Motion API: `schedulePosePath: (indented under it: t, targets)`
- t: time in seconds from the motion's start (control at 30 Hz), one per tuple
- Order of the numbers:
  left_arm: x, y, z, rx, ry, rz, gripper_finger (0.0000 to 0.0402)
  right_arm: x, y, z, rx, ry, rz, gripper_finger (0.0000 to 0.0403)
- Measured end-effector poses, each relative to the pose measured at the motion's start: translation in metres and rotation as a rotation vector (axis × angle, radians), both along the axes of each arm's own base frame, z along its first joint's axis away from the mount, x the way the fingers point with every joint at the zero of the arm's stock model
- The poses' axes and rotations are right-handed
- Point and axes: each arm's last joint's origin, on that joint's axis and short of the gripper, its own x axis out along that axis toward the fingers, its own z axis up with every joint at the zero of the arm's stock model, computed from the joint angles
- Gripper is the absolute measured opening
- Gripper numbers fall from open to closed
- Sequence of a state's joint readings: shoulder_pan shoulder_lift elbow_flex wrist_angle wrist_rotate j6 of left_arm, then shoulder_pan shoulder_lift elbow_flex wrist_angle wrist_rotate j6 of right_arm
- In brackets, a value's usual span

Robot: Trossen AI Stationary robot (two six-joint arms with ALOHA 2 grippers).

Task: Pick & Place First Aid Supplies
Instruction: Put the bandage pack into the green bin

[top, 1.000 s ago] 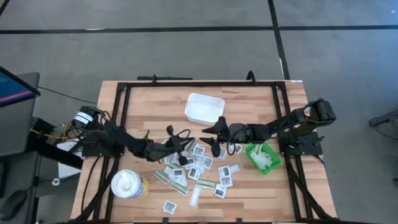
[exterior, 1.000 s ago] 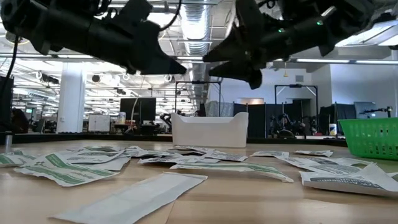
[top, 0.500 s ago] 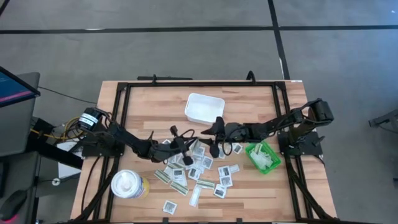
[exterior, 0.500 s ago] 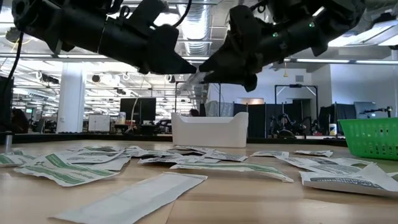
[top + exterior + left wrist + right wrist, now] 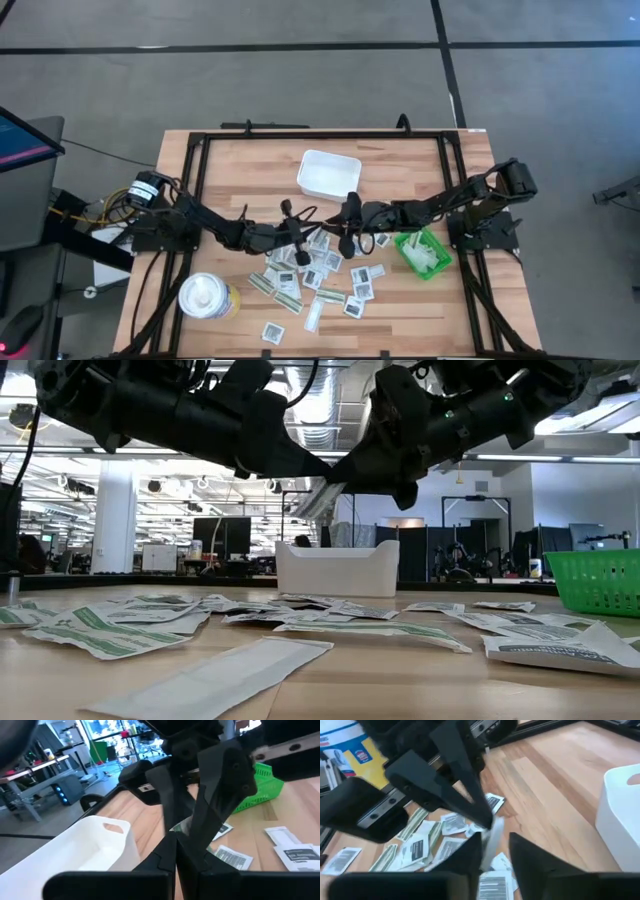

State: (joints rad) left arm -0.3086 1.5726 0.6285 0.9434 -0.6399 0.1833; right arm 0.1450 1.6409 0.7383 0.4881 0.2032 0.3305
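The first aid supplies [image 5: 322,276] lie scattered flat on the wooden table: white square packets and white-and-olive strips. One pale packet [image 5: 312,502] is up in the air over the heap. My left gripper [image 5: 322,468] is shut on it, reaching in from the table's left. My right gripper [image 5: 495,845] faces it from the table's right. Its two fingers [image 5: 470,855] stand apart on either side of the packet [image 5: 494,831]. Whether they touch it, I cannot tell. My left gripper pinches one end of the packet [image 5: 184,826] between its two fingertips. The fingers come level from the table's left. The packet sticks out past them toward the right gripper, lifted clear of the table.
A white tray [image 5: 328,172] stands beyond the heap at the table's far middle. A green bin [image 5: 422,252] holding white items sits at the right, and a white canister [image 5: 208,296] at the near left. Black frame rails [image 5: 300,135] run along the table's edges.
My left gripper has carried the packet a little toward the table's right, up to the right gripper. The right gripper has stayed in place, tipped slightly, and its fingers have drawn closer together around the packet.
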Motion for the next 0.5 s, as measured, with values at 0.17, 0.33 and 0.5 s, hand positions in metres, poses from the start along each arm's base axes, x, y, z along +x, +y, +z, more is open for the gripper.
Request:
schedulePosePath:
  t: [0.17,0.33,0.5]
  targets:
    - [0.003,0.006,0.000,-0.001,-0.001,-0.064,0.0005,-0.003,0.000,-0.006,-0.051,0.070,0.019,0.0009]
    - [0.004,0.010,0.001,-0.009,-0.008,-0.059,0.0006,-0.007,-0.001,-0.006,-0.056,0.112,0.015,0.0003]
    - [0.004,0.012,0.001,-0.009,-0.009,-0.054,0.0021,-0.016,0.002,0.005,-0.074,0.141,0.012,0.0001]
